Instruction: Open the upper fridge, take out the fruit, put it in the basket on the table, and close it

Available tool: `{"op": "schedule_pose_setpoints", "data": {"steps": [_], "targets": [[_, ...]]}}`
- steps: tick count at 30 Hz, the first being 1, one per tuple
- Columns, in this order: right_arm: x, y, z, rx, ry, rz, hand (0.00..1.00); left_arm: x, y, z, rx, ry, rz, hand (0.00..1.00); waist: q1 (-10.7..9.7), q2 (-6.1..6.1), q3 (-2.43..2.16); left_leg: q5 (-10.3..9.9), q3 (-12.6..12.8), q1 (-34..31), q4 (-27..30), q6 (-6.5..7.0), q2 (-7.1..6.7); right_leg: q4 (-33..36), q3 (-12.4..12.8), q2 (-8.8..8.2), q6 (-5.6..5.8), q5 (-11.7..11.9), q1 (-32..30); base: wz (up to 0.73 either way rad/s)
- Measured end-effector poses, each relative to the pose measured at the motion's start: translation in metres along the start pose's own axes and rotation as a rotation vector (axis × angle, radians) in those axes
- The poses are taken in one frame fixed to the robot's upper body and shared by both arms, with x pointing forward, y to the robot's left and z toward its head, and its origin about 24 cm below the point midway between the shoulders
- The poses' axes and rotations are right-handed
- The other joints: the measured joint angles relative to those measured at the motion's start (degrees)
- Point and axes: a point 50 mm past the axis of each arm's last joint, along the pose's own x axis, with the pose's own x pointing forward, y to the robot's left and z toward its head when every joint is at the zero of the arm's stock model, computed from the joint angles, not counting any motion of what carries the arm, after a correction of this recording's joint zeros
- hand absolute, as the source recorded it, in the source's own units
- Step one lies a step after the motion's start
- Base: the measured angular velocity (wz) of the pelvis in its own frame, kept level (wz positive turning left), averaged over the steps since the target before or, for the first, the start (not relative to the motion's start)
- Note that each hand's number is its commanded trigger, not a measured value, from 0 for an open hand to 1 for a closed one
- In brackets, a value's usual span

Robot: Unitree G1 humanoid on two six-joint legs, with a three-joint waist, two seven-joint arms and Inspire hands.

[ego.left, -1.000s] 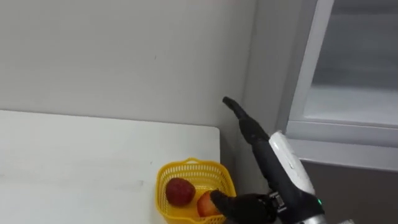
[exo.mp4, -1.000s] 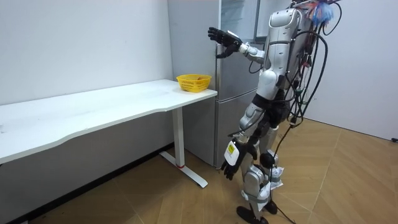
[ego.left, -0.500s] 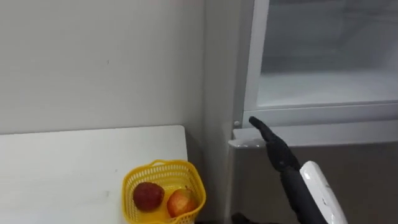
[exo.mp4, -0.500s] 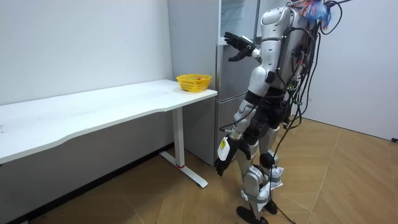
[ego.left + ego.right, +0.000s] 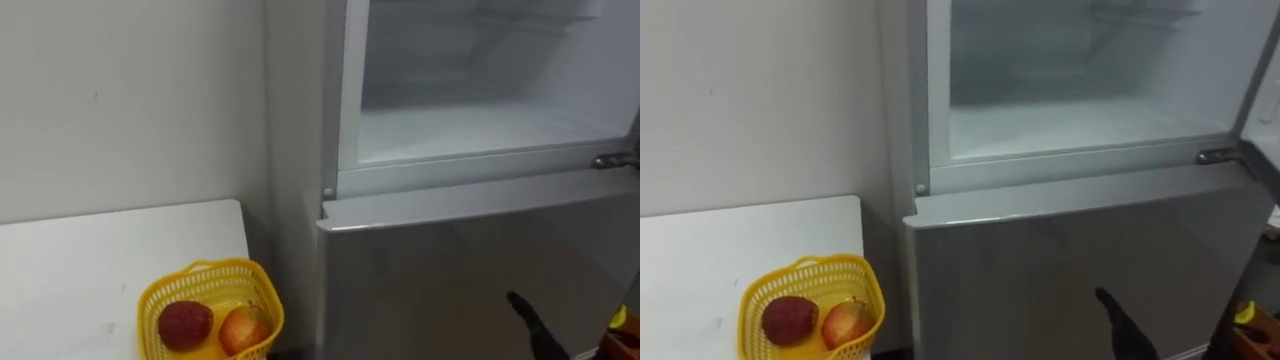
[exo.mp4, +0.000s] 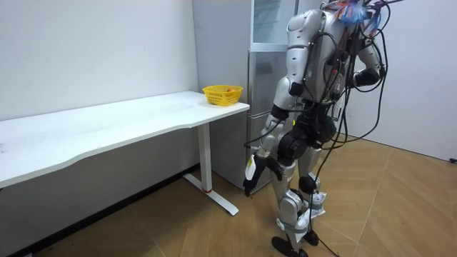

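Left eye view: open white-lined upper fridge compartment (image 5: 470, 130) (item inside not discernible) up and left of right hand (image 5: 532, 322), fingers straight; yellow mesh basket (image 5: 160, 292) on white surface (image 5: 90, 260).

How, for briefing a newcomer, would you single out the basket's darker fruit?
Left of the silver fridge stands a white table with a yellow plastic mesh basket at its fridge-side end. Inside, pick the dark red fruit on the left, not the orange-red fruit beside it.
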Motion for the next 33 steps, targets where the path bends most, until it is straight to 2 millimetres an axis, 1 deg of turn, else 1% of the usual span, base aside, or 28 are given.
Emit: {"op": "schedule_pose_setpoints", "data": {"steps": [2,3,7,8,10,11,12,13,14,16,17,18,19,20,21,22,23,25,26,27,28,32,33], "targets": [[-0.004,0.001,-0.008,0.009,0.041,-0.007,0.00,-0.001,0.000,0.000,0.000,-0.009,0.001,0.00,-0.8,0.05,0.01,0.0,0.3,-0.2,0.1,0.00,0.03,0.1,0.2,0.01,0.00,0.0,-0.3,-0.12],[-0.007,0.002,-0.016,0.011,0.081,-0.005,0.00,-0.002,-0.003,-0.005,-0.001,-0.001,-0.004,0.00,-1.4,0.08,-0.01,-0.1,0.3,-0.2,0.1,0.02,0.03,0.1,0.2,0.00,0.00,0.0,-0.3,0.00],[-0.025,0.007,-0.046,0.011,0.244,0.009,0.00,-0.002,-0.003,-0.003,-0.029,-0.008,-0.010,0.00,-1.4,0.40,-0.04,-0.4,0.3,0.3,0.1,0.13,0.02,-0.3,0.2,-0.02,0.09,0.0,0.4,0.00],[-0.027,0.008,-0.051,0.012,0.266,0.010,0.00,-0.002,-0.002,-0.002,-0.032,-0.011,-0.009,0.00,-1.4,0.38,-0.02,-0.5,0.3,0.4,0.1,0.16,0.02,-0.3,0.1,-0.05,0.12,-0.1,0.5,0.00],[-0.038,0.013,-0.073,0.039,0.388,0.017,0.00,-0.001,-0.002,0.004,-0.019,-0.030,-0.009,0.00,-1.2,0.29,0.11,-0.6,0.3,0.4,0.2,0.30,-0.02,-0.3,0.1,-0.11,0.24,-0.1,0.5,0.00],[-0.041,0.015,-0.079,0.047,0.422,0.019,0.00,-0.001,-0.002,0.005,-0.019,-0.032,-0.009,0.00,-1.2,0.34,0.12,-0.6,0.3,0.4,0.2,0.31,-0.02,-0.2,0.1,-0.11,0.27,-0.1,0.5,0.00],[-0.047,0.018,-0.090,0.053,0.488,0.024,0.00,0.000,0.001,0.009,-0.018,-0.042,-0.004,0.00,-1.1,0.39,0.12,-0.6,0.3,0.4,0.2,0.32,-0.03,-0.2,0.1,-0.11,0.29,-0.1,0.5,0.00],[-0.054,0.021,-0.100,0.058,0.553,0.028,0.00,0.000,0.000,0.009,-0.018,-0.040,-0.004,0.00,-1.0,0.53,0.14,-0.6,0.3,0.4,0.2,0.31,-0.03,-0.2,0.1,-0.11,0.31,-0.1,0.5,0.00],[-0.057,0.022,-0.105,0.062,0.585,0.031,0.00,0.000,0.000,0.008,-0.018,-0.036,-0.006,0.00,-1.0,0.58,0.16,-0.6,0.3,0.4,0.2,0.31,-0.04,-0.2,0.1,-0.11,0.32,-0.1,0.6,0.00],[-0.070,0.027,-0.127,0.101,0.734,0.034,0.00,-0.001,-0.004,0.007,-0.016,-0.022,-0.014,0.00,-0.9,0.93,0.15,-0.6,0.2,0.5,0.2,0.30,-0.02,-0.4,-0.1,-0.12,0.31,-0.1,0.8,0.00],[-0.073,0.028,-0.133,0.111,0.773,0.032,0.00,-0.001,-0.004,0.008,-0.016,-0.026,-0.013,0.00,-0.9,0.97,0.17,-0.6,0.2,0.5,0.2,0.30,-0.02,-0.6,-0.1,-0.12,0.31,-0.1,0.8,0.03],[-0.079,0.029,-0.142,0.122,0.846,0.027,0.00,-0.001,-0.005,0.007,-0.016,-0.026,-0.014,0.00,-0.8,0.99,0.08,-0.6,0.1,0.5,0.2,0.30,-0.01,-1.2,-0.1,-0.09,0.31,-0.1,1.0,0.03],[-0.086,0.030,-0.151,0.137,0.917,0.021,0.00,-0.001,-0.006,0.005,-0.017,-0.016,-0.016,0.00,-0.7,1.06,0.09,-0.6,-0.1,0.6,0.2,0.29,-0.01,-1.3,-0.1,-0.08,0.31,-0.1,1.2,0.07],[-0.090,0.030,-0.156,0.140,0.955,0.019,0.00,-0.001,-0.007,0.004,-0.015,-0.009,-0.018,0.00,-0.7,1.07,0.13,-0.6,-0.2,0.8,0.2,0.29,-0.01,-1.3,-0.3,-0.07,0.32,-0.1,1.6,0.13],[-0.099,0.031,-0.165,0.130,1.035,0.020,0.00,-0.002,-0.008,0.001,-0.017,0.004,-0.018,0.00,-0.7,1.18,0.25,-0.6,-0.6,1.4,0.1,0.22,-0.06,-1.4,-0.8,-0.15,0.34,-0.1,2.4,0.20],[-0.106,0.033,-0.172,0.121,1.105,0.025,0.00,-0.002,-0.007,-0.001,-0.027,0.012,-0.014,0.00,-0.7,0.81,0.17,-0.7,-1.1,1.7,0.0,0.17,-0.15,-1.3,-1.5,-0.33,0.29,-0.5,2.8,0.18],[-0.109,0.035,-0.174,0.123,1.138,0.026,0.00,-0.002,-0.006,-0.002,-0.035,0.017,-0.011,0.00,-0.5,0.71,0.26,-0.7,-1.1,1.8,0.0,0.15,-0.18,-1.3,-1.5,-0.34,0.26,-0.7,2.7,0.12],[-0.122,0.035,-0.183,0.132,1.257,0.020,0.00,-0.002,-0.005,-0.007,-0.063,0.040,-0.006,0.00,0.6,0.51,0.33,-0.7,-1.6,2.0,0.0,0.06,-0.18,-1.5,-1.5,-0.24,0.20,-0.9,3.2,0.10],[-0.125,0.035,-0.184,0.133,1.281,0.017,0.00,-0.002,-0.005,-0.009,-0.069,0.048,-0.006,0.00,0.7,0.42,0.40,-0.7,-1.9,2.1,0.0,0.04,-0.19,-1.7,-1.5,-0.19,0.21,-0.9,3.5,0.18],[-0.131,0.034,-0.187,0.134,1.328,0.009,0.00,-0.003,-0.006,-0.011,-0.073,0.058,-0.007,0.00,0.6,0.31,0.34,-0.8,-2.3,2.2,0.0,-0.04,-0.19,-2.1,-1.8,-0.16,0.21,-1.0,3.7,0.19],[-0.137,0.033,-0.188,0.152,1.371,-0.015,0.00,-0.003,-0.005,-0.014,-0.084,0.069,-0.006,0.00,0.5,0.11,0.42,-0.8,-2.7,2.2,0.0,-0.06,-0.25,-2.1,-2.2,-0.21,0.16,-1.1,3.7,0.17],[-0.143,0.028,-0.192,0.293,1.485,-0.162,0.00,-0.006,-0.004,-0.028,-0.154,0.119,-0.003,0.00,0.5,-0.74,0.44,-0.8,-3.3,2.2,0.0,-0.19,-0.28,-2.2,-3.2,-0.38,0.00,-1.4,3.9,0.10],[-0.144,0.027,-0.193,0.360,1.517,-0.228,0.00,-0.006,-0.002,-0.030,-0.181,0.131,0.000,0.00,0.5,-0.99,0.48,-0.9,-3.5,2.1,0.0,-0.22,-0.28,-2.3,-3.4,-0.39,-0.02,-1.5,3.9,0.09]]}}
